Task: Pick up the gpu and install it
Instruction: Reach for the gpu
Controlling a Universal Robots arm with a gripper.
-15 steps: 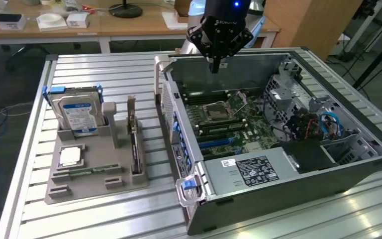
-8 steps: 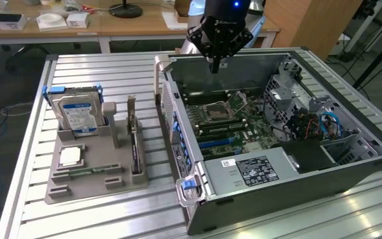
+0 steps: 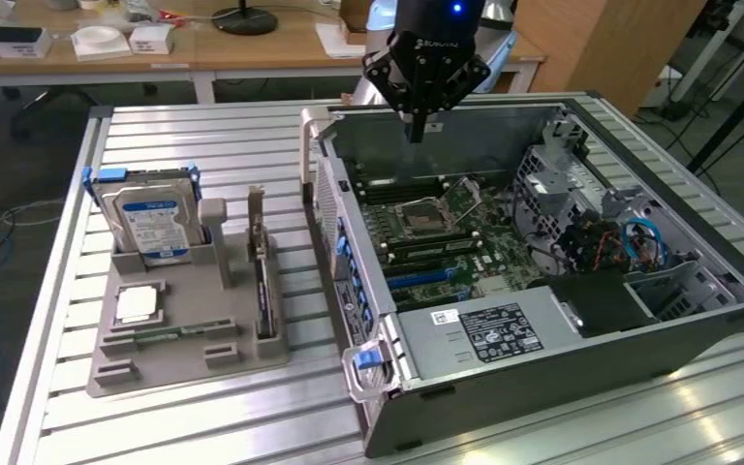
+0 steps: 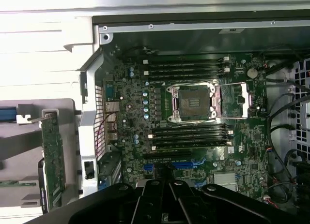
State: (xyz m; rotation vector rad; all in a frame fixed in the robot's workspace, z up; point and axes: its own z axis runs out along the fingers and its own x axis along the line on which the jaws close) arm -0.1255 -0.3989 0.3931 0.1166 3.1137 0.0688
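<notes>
The gpu (image 3: 259, 260) stands on edge in a slot of the grey holder (image 3: 178, 363), at the exterior view's left of the computer case; it is a thin card with a green board face (image 4: 52, 156). My gripper (image 3: 415, 131) hangs above the far part of the open case (image 3: 386, 407), well away from the gpu. Its fingers are shut with nothing between them. In the wrist view the gripper (image 4: 167, 178) hovers over the motherboard near the blue expansion slots (image 4: 186, 163).
The grey holder also carries a silver hard drive (image 3: 152, 218), a processor chip (image 3: 137, 305) and a narrow memory stick (image 3: 171, 334). Inside the case are a processor socket (image 4: 193, 103), memory slots, cables and a power supply (image 3: 495, 334). Desks stand behind.
</notes>
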